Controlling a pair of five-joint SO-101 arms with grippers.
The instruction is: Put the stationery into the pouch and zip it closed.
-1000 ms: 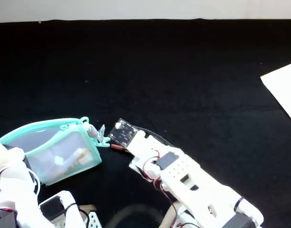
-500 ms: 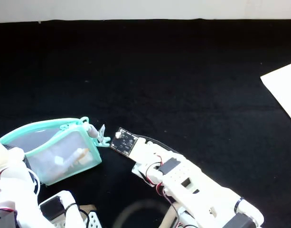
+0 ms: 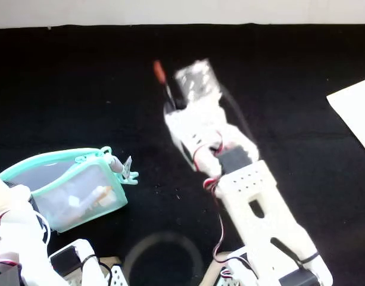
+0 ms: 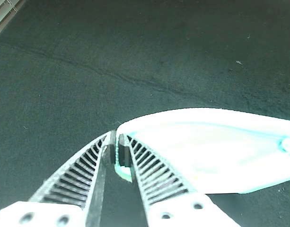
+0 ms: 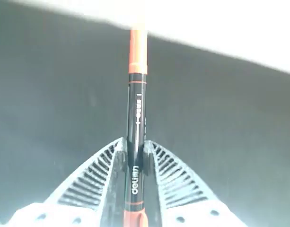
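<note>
A mint-rimmed clear pouch [image 3: 75,187] lies at the table's near left with several stationery items inside, its zipper pull [image 3: 126,169] at its right end. My left gripper [image 4: 117,152] is shut on the pouch's [image 4: 206,149] rim at the left end. A black pen with an orange cap [image 3: 161,75] is held in the air over the middle of the table, well away from the pouch. My right gripper [image 5: 134,152] is shut on the pen's [image 5: 136,106] barrel, with the orange cap pointing away from the wrist. In the high view the right gripper [image 3: 172,106] is raised.
A white sheet [image 3: 356,111] lies at the table's right edge. The black cloth [image 3: 81,89] covers the table up to a pale wall at the back. The left arm's base [image 3: 15,238] sits at the near left corner.
The right arm has swung up and away from the pouch's zipper end toward the middle of the table, carrying the pen. The pouch and the left arm have not moved.
</note>
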